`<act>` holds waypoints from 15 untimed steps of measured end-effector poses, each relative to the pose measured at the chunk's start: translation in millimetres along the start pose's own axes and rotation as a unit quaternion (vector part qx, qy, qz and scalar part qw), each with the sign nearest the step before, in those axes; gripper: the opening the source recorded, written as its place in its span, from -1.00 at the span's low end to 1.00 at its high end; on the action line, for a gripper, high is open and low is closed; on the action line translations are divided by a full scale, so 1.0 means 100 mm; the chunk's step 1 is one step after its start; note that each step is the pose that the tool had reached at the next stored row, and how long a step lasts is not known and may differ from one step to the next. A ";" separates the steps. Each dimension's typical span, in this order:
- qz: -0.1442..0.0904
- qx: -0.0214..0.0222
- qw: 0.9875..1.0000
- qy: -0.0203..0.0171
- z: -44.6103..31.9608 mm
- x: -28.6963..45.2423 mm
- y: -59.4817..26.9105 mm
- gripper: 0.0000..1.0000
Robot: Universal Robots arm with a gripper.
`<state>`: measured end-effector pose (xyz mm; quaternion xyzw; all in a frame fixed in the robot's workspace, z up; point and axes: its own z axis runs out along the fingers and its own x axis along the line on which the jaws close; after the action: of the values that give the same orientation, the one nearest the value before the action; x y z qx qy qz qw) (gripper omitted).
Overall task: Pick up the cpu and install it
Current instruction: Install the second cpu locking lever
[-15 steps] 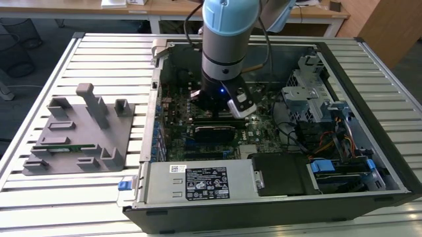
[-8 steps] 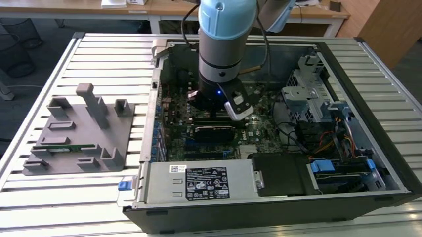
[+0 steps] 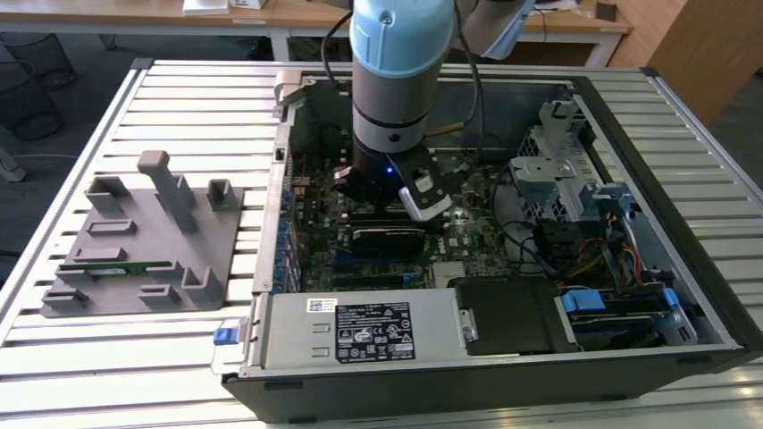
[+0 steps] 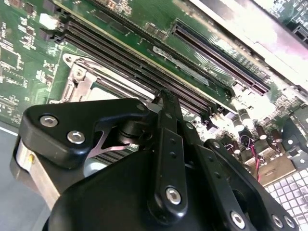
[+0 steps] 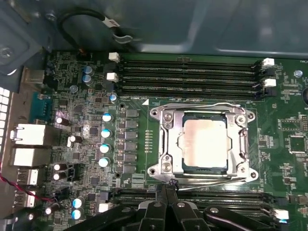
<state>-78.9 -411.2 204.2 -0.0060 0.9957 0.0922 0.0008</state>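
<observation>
Here the end effector (image 5: pixel 166 190) hangs inside the open computer case (image 3: pixel 667 295), low over the motherboard (image 5: pixel 96 96). In the first wrist view its black fingertips (image 5: pixel 166 192) meet in a narrow point at the lower middle of the frame, pressed together with nothing between them, touching or almost touching the lower edge of the socket frame (image 5: pixel 163 144). In the second wrist view the black linkage of the end effector (image 4: pixel 163 103) covers the lower half of the frame, and the fingers end at the memory slots (image 4: pixel 125 62).

The cpu (image 5: pixel 202 142) lies flat in the socket at the centre right of the first wrist view, its silver top facing up, with the metal socket frame around it on all sides. It sits just above the fingertips in that frame and is not held. Empty memory slots (image 5: pixel 187 72) run along the upper side of the socket, and others along the lower side.

In the exterior view the arm (image 3: pixel 399 80) comes down from the upper middle of the frame into the case. On the exterior view's left a grey plastic tray (image 3: pixel 131 259) with upright blocks stands on the slatted desk (image 3: pixel 71 366), and a green memory stick (image 3: pixel 113 266) lies on it.
</observation>
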 end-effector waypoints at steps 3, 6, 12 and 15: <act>0.000 -0.001 1.000 0.000 0.019 0.017 -0.004 -0.79; 0.000 -0.003 1.000 0.000 0.037 0.033 -0.008 -0.79; 0.000 -0.013 1.000 -0.001 0.091 0.070 -0.018 -0.79; 0.000 -0.025 1.000 -0.002 0.105 0.074 -0.021 -0.79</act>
<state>-86.3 -411.5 193.5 -0.0061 0.9931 0.1173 0.0023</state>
